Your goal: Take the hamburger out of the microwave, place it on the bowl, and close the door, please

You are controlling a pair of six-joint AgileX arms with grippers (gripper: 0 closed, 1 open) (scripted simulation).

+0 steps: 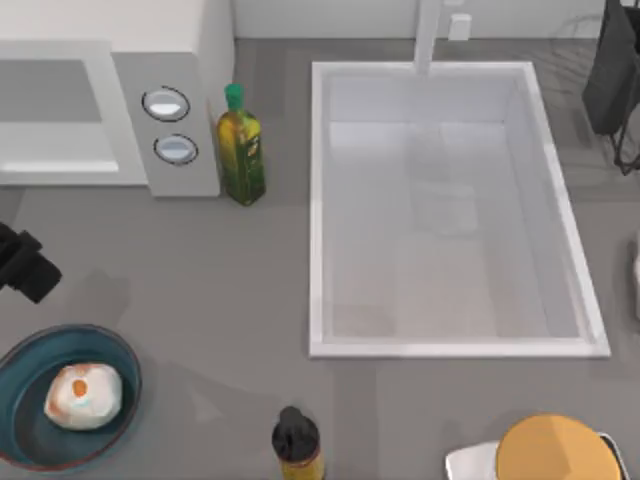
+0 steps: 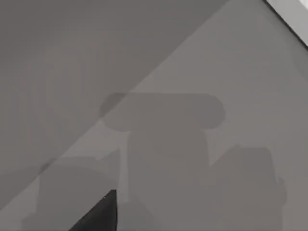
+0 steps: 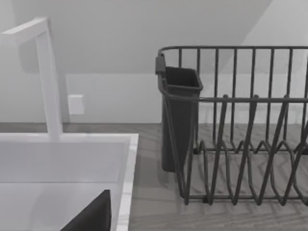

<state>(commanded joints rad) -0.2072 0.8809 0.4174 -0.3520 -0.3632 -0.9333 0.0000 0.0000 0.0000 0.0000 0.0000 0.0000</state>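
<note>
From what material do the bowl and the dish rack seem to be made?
The bowl looks like glazed ceramic: smooth teal surface, thin reddish-brown rim, though plastic is possible. The dish rack looks like dark coated metal wire: thin bars, matte finish.

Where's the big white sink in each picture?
Top view: the sink fills the middle, right of the oil bottle.
Right wrist view: the sink lies beside the dark dish rack.
Left wrist view: grey table with a white edge; I cannot tell if that is the sink.
Shared landmark: the white faucet at the sink's back rim.
</note>
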